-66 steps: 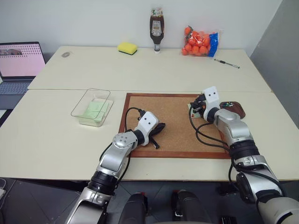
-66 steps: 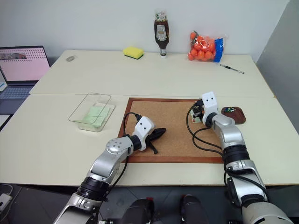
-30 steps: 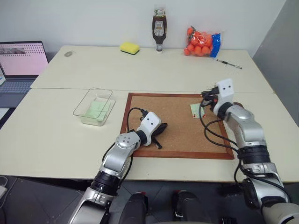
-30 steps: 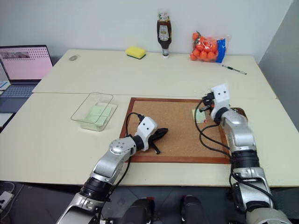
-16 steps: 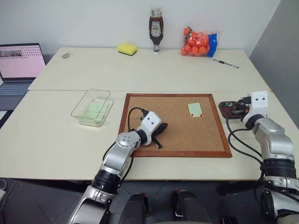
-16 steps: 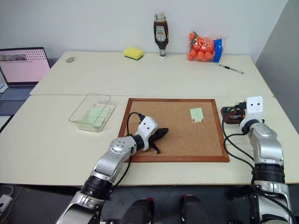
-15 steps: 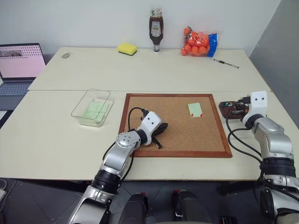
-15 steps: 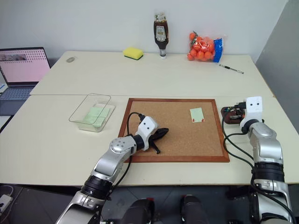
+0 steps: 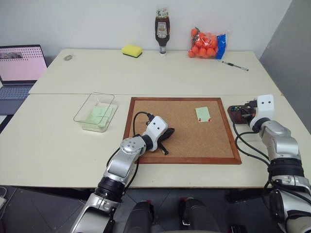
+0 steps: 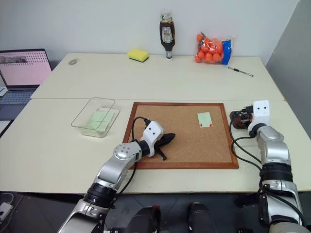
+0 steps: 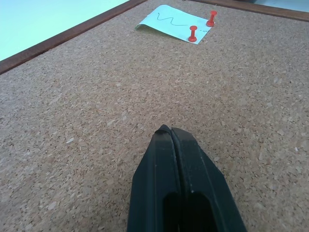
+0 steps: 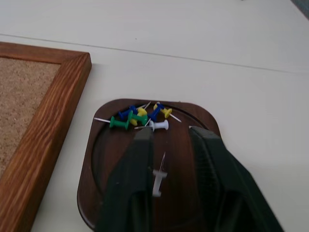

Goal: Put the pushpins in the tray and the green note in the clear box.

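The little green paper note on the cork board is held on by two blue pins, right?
Not quite. The two pins holding the small pale green paper note to the wood-framed cork board are red, not blue. The left wrist view shows them clearly. The blue pins lie in the dark brown tray.

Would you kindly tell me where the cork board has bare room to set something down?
The cork board is bare between the left claw and the green note pinned by two pushpins. Crowded: the tray beside the board, with loose pins and the right claw over it.
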Tool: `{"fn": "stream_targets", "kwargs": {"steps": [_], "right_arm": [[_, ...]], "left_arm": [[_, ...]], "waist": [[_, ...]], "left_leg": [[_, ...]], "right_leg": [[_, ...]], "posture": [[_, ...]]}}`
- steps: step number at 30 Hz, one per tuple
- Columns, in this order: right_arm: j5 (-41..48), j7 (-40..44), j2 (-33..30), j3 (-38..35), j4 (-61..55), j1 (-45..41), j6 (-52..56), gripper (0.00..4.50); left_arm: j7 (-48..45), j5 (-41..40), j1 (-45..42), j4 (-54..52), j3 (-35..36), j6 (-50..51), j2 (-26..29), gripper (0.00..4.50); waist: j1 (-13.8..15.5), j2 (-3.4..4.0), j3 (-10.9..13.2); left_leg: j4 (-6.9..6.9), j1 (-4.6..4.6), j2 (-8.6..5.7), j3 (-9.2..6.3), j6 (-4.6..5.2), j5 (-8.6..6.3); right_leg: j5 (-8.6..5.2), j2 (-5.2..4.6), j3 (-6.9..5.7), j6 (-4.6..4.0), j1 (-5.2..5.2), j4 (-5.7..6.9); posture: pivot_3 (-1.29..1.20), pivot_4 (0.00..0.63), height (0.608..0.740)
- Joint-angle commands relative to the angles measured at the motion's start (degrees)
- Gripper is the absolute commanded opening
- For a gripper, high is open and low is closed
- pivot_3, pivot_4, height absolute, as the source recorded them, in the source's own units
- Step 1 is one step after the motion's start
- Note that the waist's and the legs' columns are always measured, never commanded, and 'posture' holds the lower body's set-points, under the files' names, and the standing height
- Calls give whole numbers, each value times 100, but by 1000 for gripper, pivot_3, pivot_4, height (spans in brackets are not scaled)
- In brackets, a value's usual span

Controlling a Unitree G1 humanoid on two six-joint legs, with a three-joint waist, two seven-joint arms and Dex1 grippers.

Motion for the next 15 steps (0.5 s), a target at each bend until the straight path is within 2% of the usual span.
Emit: {"fn": "stream_targets", "kwargs": {"steps": [1,5,12,15], "right_arm": [[-19,-38,-69,-60,-90,-90,-140,2403],[137,20,-55,-177,-601,108,-89,3108],[786,843,-25,116,-2622,1228,629,3108],[759,859,143,391,-3042,1504,707,3108]], "left_arm": [[-5,39,39,-78,-60,-2,19,0],[-10,43,46,-91,-67,1,24,0],[-6,40,63,-101,-54,13,42,0],[-3,44,69,-100,-53,16,50,0]], "waist": [[1,0,0],[1,0,0],[7,1,0],[-4,1,0]], "left_leg": [[0,0,0,0,0,0],[0,0,0,1,0,0],[0,-1,3,-3,0,0],[0,1,3,-6,0,0]], "right_leg": [[0,0,0,0,0,0],[0,0,2,0,0,0],[0,0,-2,0,0,-1],[0,-1,-3,0,1,0]], "posture": [[0,150,740],[0,150,740],[0,150,740],[0,150,740]]}}
